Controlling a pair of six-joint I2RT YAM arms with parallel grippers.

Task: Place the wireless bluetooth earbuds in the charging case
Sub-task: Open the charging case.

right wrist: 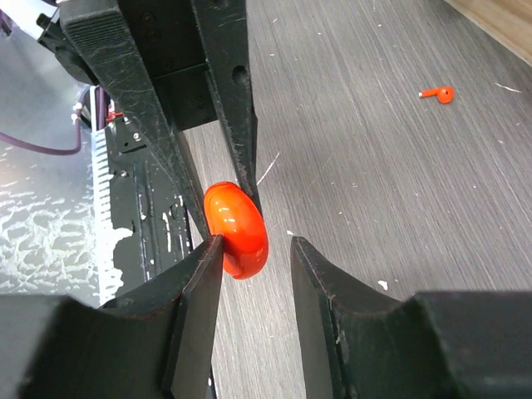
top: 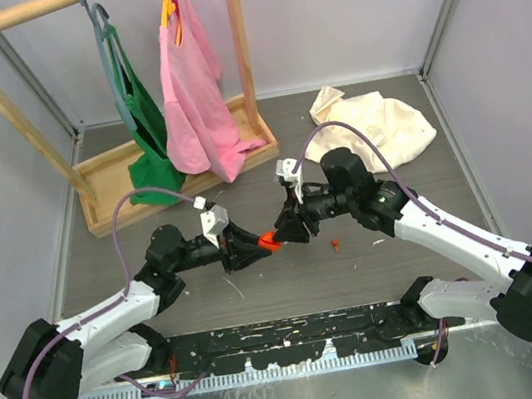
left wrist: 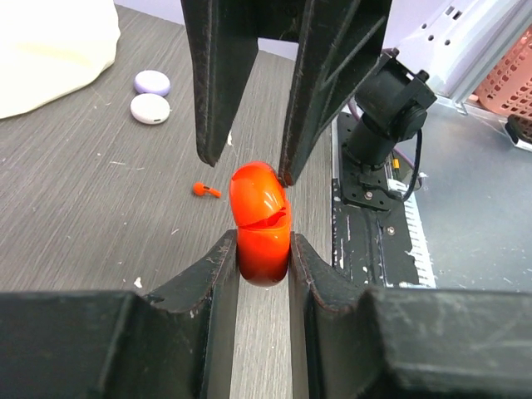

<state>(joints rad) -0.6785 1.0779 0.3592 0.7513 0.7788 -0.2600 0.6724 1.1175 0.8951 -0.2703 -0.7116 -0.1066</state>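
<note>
left gripper (left wrist: 264, 241) has its jaws clamped on the red charging case (left wrist: 262, 208), right gripper (right wrist: 258, 243) has its jaws slightly open around it

**Red case aloft, one earbud down**

The glossy red charging case (top: 269, 241) is held clear of the table (top: 291, 292), its lid slightly ajar. A tiny red earbud (top: 335, 244) lies on its side on the tabletop, near the case at three o'clock, seen from above.
</note>
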